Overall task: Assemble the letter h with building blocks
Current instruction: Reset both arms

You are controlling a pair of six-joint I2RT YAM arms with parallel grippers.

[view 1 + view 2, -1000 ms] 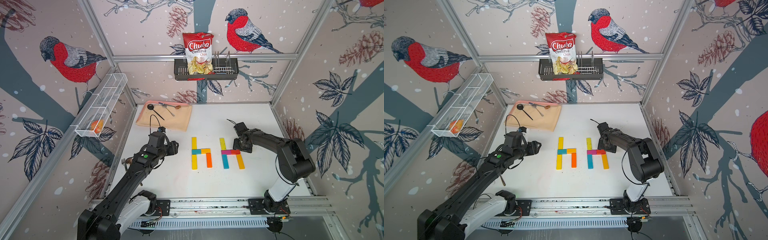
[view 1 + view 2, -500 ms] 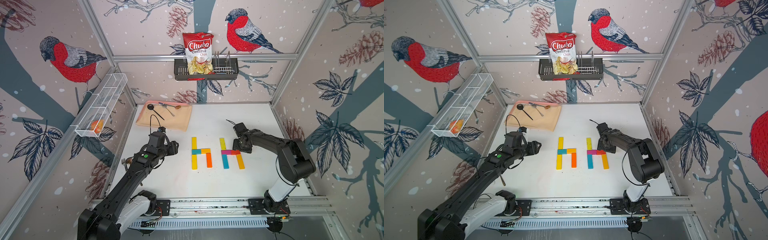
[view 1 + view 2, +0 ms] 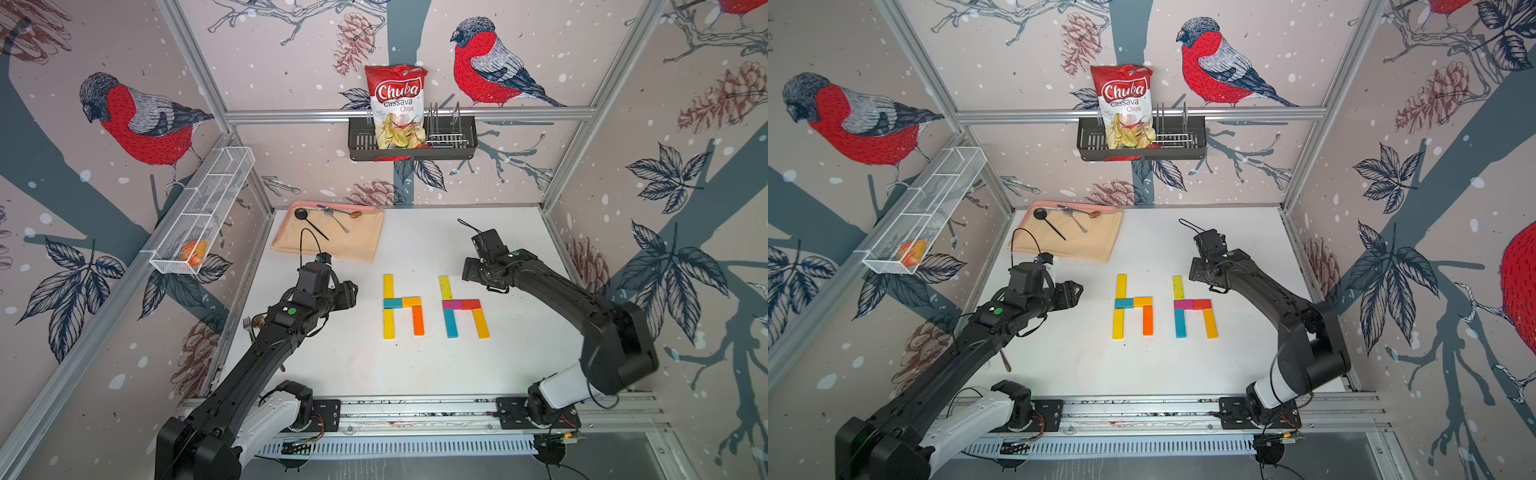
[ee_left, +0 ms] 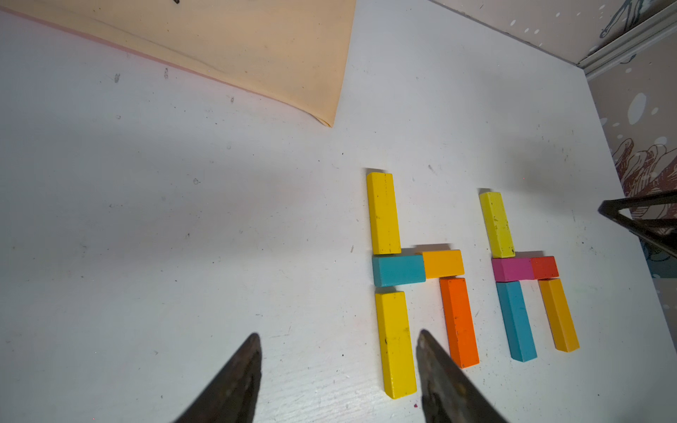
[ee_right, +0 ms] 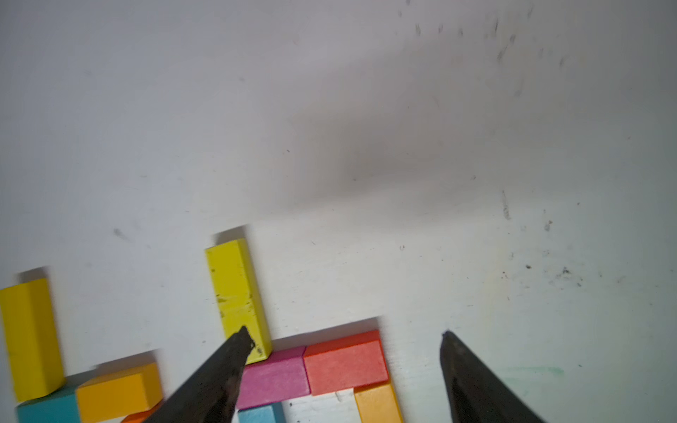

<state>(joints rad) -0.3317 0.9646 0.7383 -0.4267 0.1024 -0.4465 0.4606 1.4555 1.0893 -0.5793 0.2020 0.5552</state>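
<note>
The ten matte rectangular building blocks (image 3: 411, 301) lie flat on the white worktop (image 3: 415, 374), between the arms, as two lowercase h letters side by side and apart. Flat placement keeps each plank stable, and the ends butt together so that every stroke reads as one line.

In the letter nearer the left arm, a yellow upper plank (image 4: 383, 212) and a yellow lower plank (image 4: 395, 344) form the stem. A teal plank (image 4: 399, 271) sits between them and runs sideways into an amber plank (image 4: 443, 263), and an orange plank (image 4: 458, 322) below that forms the leg. The other letter repeats the scheme with a lemon-yellow plank (image 5: 236, 293), a magenta plank (image 5: 274, 377), a red plank (image 5: 344, 360), a second teal plank (image 4: 516, 318) and a second amber plank (image 4: 558, 315).

The left gripper (image 4: 339, 338) has its jaws apart and empty, near its letter's stem side but clear of it. The right gripper (image 5: 346, 335) has its jaws wide apart and carries nothing. One fingertip (image 5: 234, 351) overlaps the lemon-yellow plank in the wrist view, but it does not touch it.

We judge both letters complete, which is why neither gripper holds a block. The right arm should withdraw upward first, since a sideways brush would skew the stem.
</note>
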